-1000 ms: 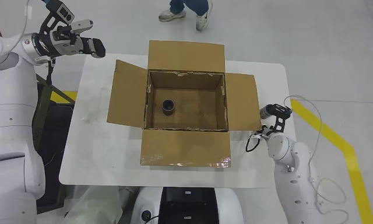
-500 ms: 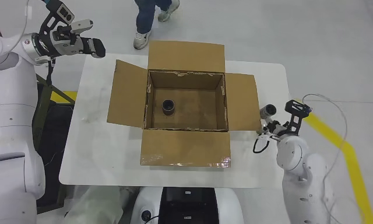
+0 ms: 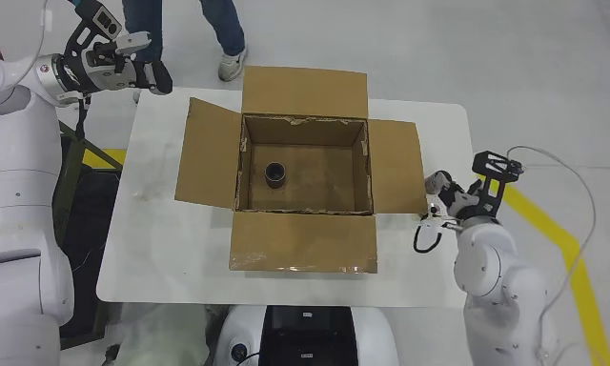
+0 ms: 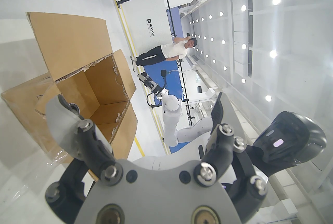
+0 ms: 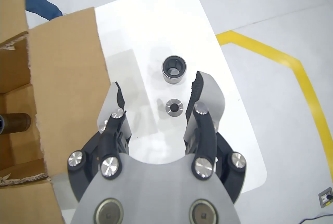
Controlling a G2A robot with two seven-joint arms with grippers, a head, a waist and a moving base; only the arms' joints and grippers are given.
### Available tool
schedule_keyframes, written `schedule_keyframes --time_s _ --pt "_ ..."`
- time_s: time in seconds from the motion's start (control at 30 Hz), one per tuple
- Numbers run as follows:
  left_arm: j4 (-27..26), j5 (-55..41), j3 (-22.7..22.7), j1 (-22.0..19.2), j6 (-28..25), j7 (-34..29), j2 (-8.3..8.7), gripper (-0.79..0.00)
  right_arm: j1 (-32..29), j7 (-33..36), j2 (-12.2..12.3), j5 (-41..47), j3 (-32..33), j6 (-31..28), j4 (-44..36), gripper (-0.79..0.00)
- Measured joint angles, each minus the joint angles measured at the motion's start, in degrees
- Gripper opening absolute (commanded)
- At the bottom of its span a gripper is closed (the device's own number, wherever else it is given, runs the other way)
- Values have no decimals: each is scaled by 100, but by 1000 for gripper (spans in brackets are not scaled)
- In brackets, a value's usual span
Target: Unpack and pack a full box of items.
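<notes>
Your right hand (image 5: pixel 158 84), spread apart, hangs over the small silver metal collet (image 5: pixel 174 107) near the right edge of the white surface (image 5: pixel 166 14). It's probably dense, stiff and slick, so grip across its round sides.

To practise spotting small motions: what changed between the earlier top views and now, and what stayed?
The right arm's wrist swung outward, away from the box; the right gripper, open, stayed beside the right flap. Nothing grasped or released. The left gripper, box and the dark cylinder inside kept their places.
</notes>
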Motion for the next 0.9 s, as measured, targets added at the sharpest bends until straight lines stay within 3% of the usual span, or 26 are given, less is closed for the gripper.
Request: schedule_keyframes --time_s 0.43,0.9 --pt "0 0 0 0 0 0 0 0 463 48 -26 -131 -818 -557 -255 -209" --pt "0 0 0 0 0 0 0 0 1493 410 -138 -20 -2096 -1165 583 -228"
